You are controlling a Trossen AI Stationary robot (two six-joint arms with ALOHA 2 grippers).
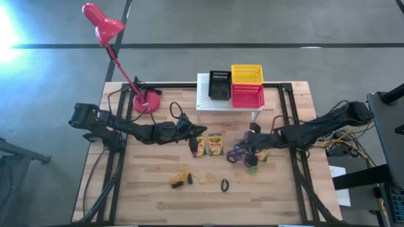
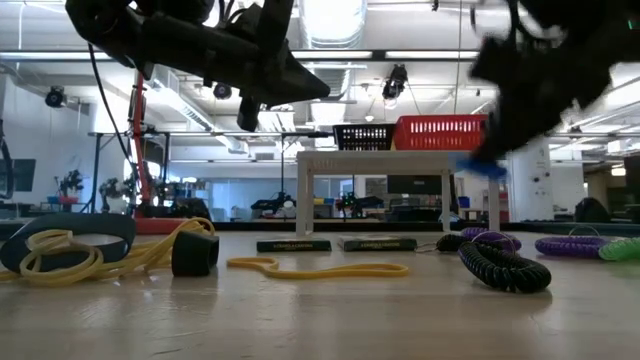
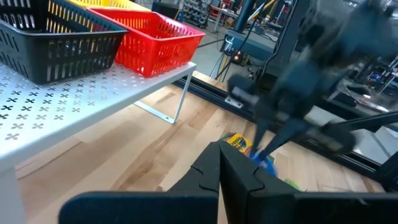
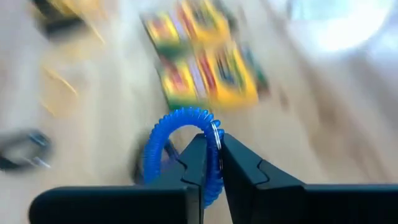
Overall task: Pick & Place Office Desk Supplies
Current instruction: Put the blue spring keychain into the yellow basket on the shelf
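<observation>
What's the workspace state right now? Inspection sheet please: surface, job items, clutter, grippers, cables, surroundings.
Surface: wooden table, black frame rails.
Job's things: two crayon boxes side by side mid-table; a third under the right arm; rubber-band tangle with small black piece near front; black ring alone; purple ring and green ring by the right gripper; blue ring in its grip.
Clutter: red desk lamp; white perforated stand carrying black, yellow and red baskets.
Grippers: left gripper shut, empty, raised above the table; right gripper shut on the blue ring.
Cables: black cable near the lamp base.
Surroundings: lab room, no person seen.
</observation>
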